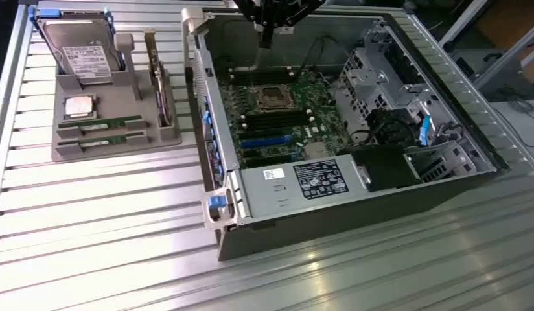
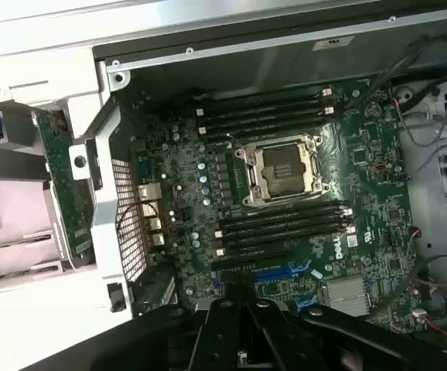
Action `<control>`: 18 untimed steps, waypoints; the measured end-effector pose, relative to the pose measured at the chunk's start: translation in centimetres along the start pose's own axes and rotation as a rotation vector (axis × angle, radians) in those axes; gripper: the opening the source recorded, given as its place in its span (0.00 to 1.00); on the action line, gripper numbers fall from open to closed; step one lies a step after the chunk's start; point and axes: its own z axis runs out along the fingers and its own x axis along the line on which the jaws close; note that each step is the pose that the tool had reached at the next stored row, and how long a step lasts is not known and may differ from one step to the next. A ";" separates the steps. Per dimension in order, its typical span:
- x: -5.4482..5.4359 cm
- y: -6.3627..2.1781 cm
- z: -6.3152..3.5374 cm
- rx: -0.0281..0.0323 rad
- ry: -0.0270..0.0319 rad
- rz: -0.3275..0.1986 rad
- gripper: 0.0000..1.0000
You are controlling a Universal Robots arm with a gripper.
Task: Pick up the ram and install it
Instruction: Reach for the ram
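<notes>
Though frame crops it, closed claw (image 1: 265, 44) above motherboard (image 1: 280, 120), ram (image 1: 101, 123) in tray (image 1: 120, 150)

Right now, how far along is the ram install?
Nothing done yet: both ram sticks lie in the grey tray, and the motherboard's memory slots look empty. The claw, shut with nothing in it, hangs above the open computer case. Pickup and installation remain.
</notes>
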 end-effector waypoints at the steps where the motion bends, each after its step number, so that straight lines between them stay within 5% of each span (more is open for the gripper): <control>1: 1.1 -0.19 -0.04 0.0000 0.0000 0.000 0.11; 18: 3.0 -0.51 -0.10 0.0000 0.0000 0.000 0.11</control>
